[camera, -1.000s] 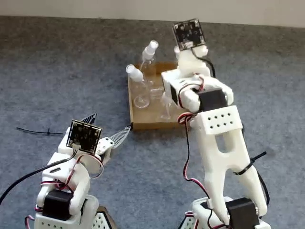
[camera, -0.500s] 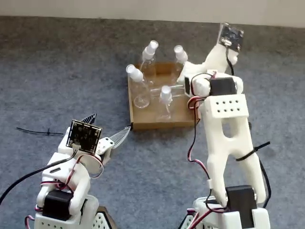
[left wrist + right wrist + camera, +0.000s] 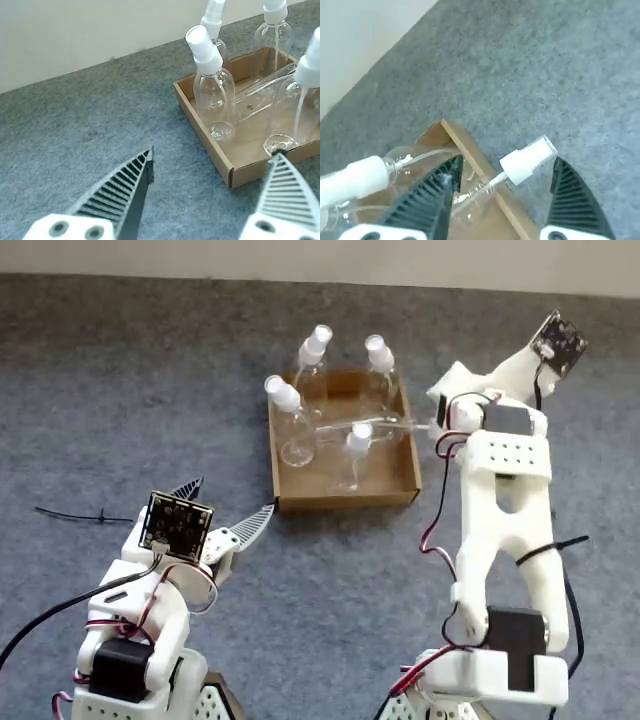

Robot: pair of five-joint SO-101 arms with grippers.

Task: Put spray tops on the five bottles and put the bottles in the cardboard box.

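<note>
My left gripper (image 3: 224,507) sits near my own base, just short of the cardboard box (image 3: 345,502), with its jaws spread wide and nothing between them. I'd leave it parked there, since nothing on that side needs it.

Four upright bottles (image 3: 296,426) stand in the box, each with a spray top on. The fifth bottle (image 3: 385,424) is the one not yet settled. It lies tilted across the box behind the front upright one, its neck rests on the right wall, and its spray top (image 3: 527,159) pokes out past the rim over the grey table (image 3: 120,390).

My right gripper (image 3: 507,162) hangs just outside that right wall. Its jaws are apart, one on either side of the protruding spray top, and they grip nothing.

I judge the task nearly done, with only this bottle still to seat fully inside. To do that well, I would close gently on the spray top or the neck just behind it. Then I would lift a little so the neck clears the wall and ease the bottle inward. I need to keep it low and slow, because its body lies close to the standing bottles and a hard shove could topple them. I'd let go only once the top is inside the rim.
</note>
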